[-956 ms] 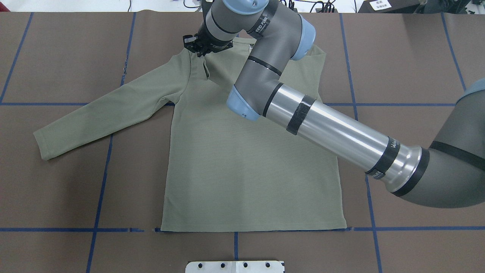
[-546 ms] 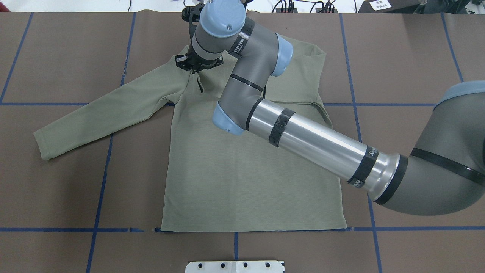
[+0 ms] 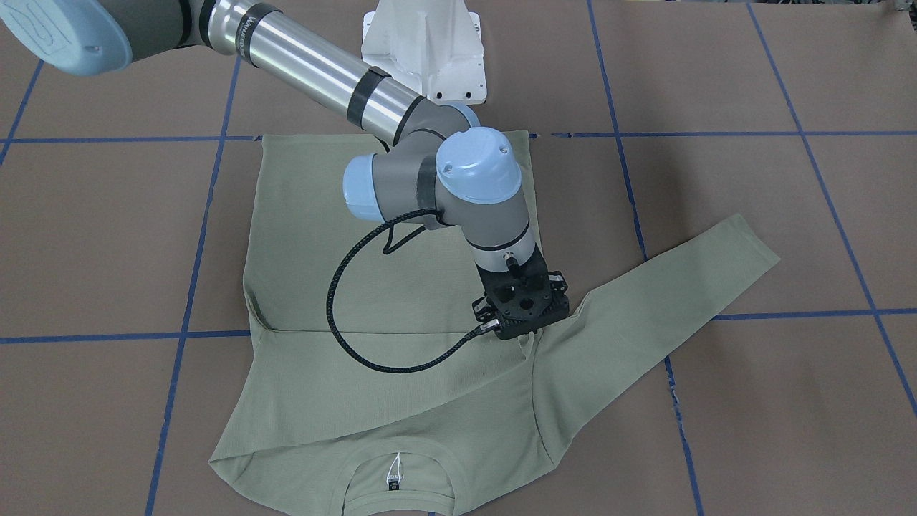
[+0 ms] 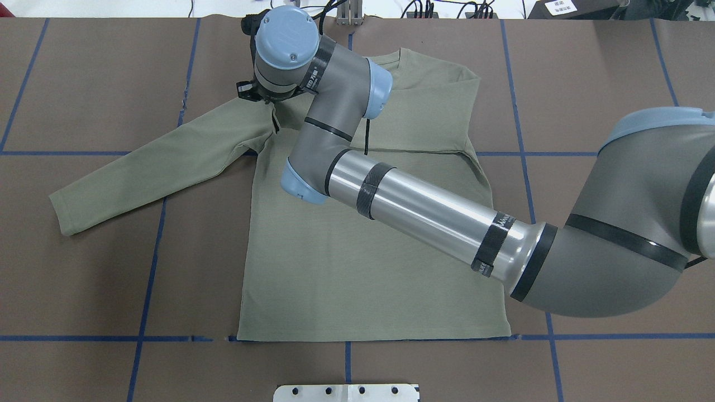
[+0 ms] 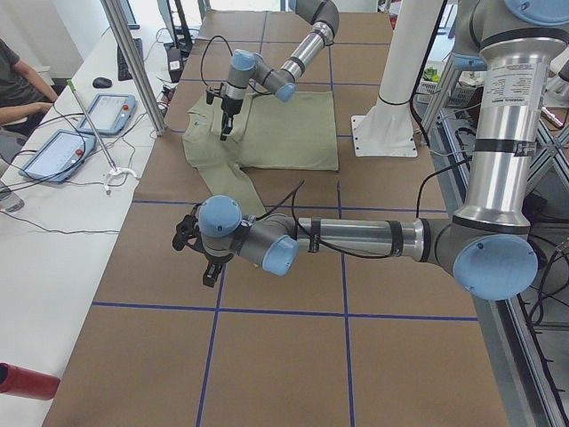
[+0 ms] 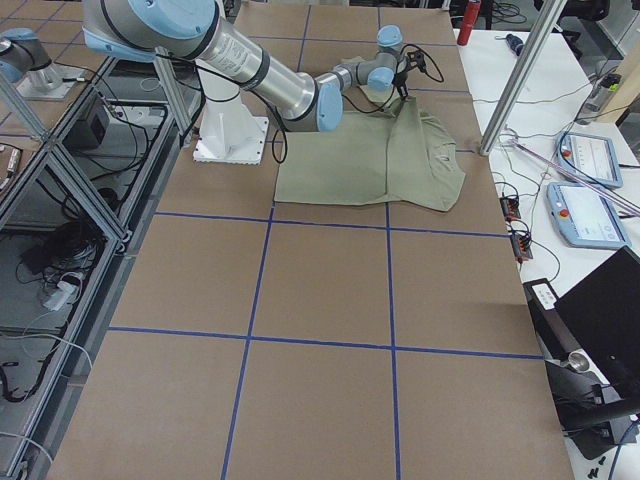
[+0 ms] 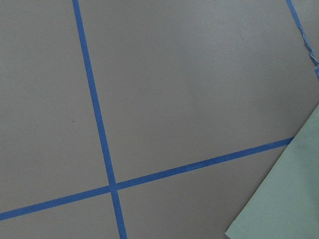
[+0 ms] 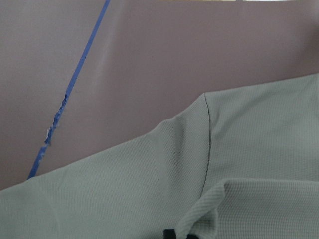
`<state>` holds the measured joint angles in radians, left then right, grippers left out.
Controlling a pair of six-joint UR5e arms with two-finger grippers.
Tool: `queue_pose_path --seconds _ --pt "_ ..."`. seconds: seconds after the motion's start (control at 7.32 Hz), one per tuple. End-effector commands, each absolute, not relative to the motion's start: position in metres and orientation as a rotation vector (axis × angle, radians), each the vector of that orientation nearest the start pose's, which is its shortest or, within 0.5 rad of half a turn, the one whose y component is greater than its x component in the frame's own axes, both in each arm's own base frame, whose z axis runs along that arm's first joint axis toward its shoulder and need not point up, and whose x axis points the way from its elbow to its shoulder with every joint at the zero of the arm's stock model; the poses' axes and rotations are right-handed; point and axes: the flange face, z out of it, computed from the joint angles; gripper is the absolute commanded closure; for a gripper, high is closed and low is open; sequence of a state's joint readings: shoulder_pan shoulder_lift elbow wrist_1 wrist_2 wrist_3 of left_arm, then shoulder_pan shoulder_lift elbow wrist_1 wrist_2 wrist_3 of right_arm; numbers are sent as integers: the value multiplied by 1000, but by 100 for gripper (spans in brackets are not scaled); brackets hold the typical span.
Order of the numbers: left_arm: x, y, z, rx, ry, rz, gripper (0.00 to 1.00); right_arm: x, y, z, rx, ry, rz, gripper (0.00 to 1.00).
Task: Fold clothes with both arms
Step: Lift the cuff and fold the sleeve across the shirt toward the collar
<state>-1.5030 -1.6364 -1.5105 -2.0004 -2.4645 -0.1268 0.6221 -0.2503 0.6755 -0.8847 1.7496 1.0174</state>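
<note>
The sage-green long-sleeved shirt [image 4: 363, 268] lies flat on the brown table, collar and white neck tag [image 3: 393, 473] toward the far edge. One sleeve [image 4: 151, 167] stretches out to the left in the overhead view; the other side is folded in over the chest. My right arm reaches across the shirt, and my right gripper [image 3: 528, 335] is shut on a pinched ridge of shirt fabric [image 8: 204, 214] near the spread sleeve's shoulder. My left gripper [image 5: 209, 274] hovers over bare table beyond the sleeve's cuff [image 7: 284, 199]; I cannot tell whether it is open or shut.
Blue tape lines [image 4: 145, 279] grid the tabletop. The white pedestal base [image 3: 423, 50] stands at the robot's edge. A side table with tablets [image 5: 53, 151], a metal post [image 5: 133, 62] and a seated person [image 5: 18, 80] lie beyond the far edge.
My right gripper has moved left across the shoulder, dragging the pinched fabric with it. The collar area, covered before, now shows behind the arm. The spread sleeve has not shifted.
</note>
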Motion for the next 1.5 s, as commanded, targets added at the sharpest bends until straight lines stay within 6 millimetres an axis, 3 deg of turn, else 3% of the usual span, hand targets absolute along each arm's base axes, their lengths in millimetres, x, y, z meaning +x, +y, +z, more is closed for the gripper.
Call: queue_pose_path --seconds 0.0,0.55,0.68,0.82,0.96,1.23,1.37 --pt "-19 -543 597 321 913 141 1 -665 -624 46 547 -1005 -4 0" --pt "-20 -549 596 305 876 41 1 -665 -617 40 452 -1058 44 1" --pt "-1 -546 593 303 898 -4 1 -650 -606 33 378 -1045 56 1" --pt "30 -543 590 317 895 -57 1 -618 -592 31 303 -990 57 0" --pt "64 -527 595 320 915 -107 1 -587 -592 36 212 -956 61 0" --pt "129 -485 603 308 970 -253 1 -510 -600 66 84 -908 103 0" --pt "156 -473 593 280 975 -308 1 -481 -595 79 60 -871 128 0"
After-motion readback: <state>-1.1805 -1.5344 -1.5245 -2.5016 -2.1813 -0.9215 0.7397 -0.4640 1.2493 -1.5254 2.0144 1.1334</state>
